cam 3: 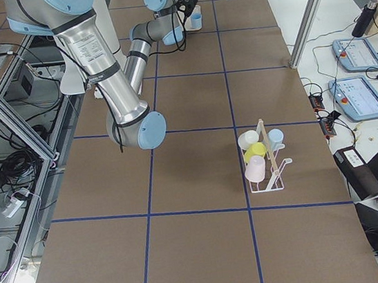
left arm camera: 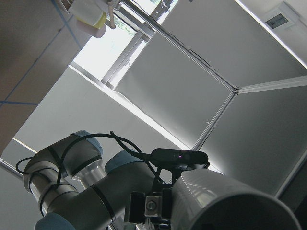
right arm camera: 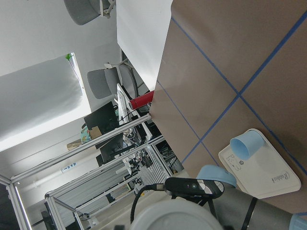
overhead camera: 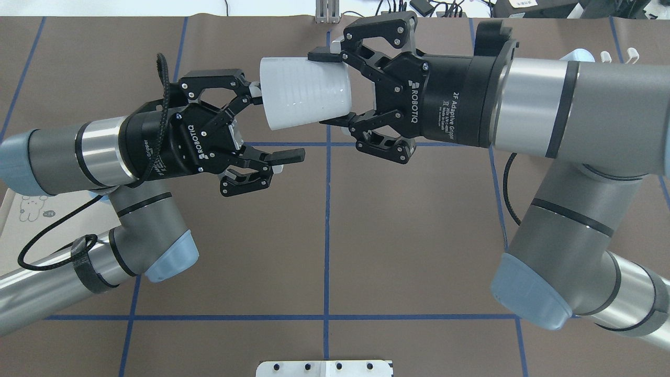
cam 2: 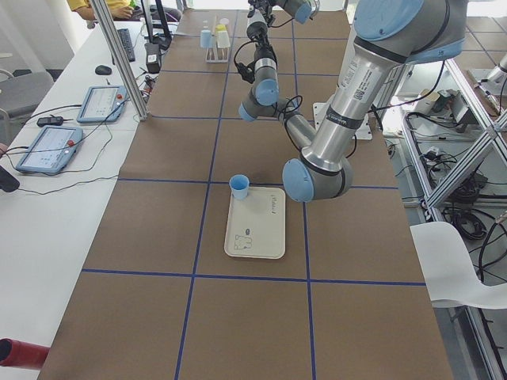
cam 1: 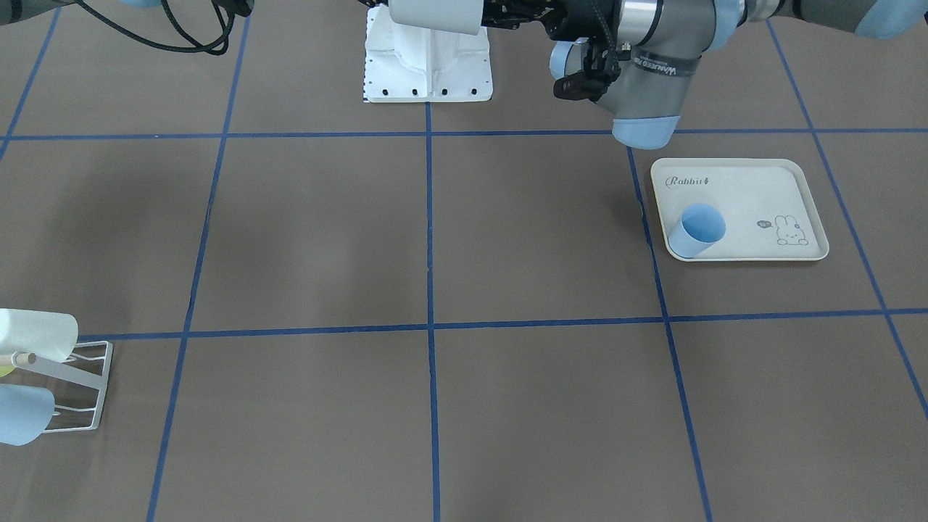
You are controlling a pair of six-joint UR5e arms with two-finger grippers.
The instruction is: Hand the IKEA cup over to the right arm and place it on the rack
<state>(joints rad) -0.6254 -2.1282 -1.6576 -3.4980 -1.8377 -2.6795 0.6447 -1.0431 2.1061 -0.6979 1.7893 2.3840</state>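
A white IKEA cup [overhead camera: 303, 91] is held level in the air above the table's middle. My right gripper [overhead camera: 330, 88] is shut on its narrower base end, one finger above and one below. My left gripper [overhead camera: 276, 124] is open at the cup's wide rim end; its upper finger lies close by the rim and its lower finger is apart below the cup. The cup also shows in the front view [cam 1: 435, 14] and the left wrist view [left arm camera: 230, 201]. The white wire rack [cam 1: 72, 384] stands at the table's far right end [cam 3: 269, 166] and bears several cups.
A cream rabbit-print tray [cam 1: 761, 188] lies on the robot's left side with a blue cup [cam 1: 696, 230] standing upright at one corner. The robot's white base plate [cam 1: 428, 65] is at the table's near edge. Blue tape lines grid the brown table.
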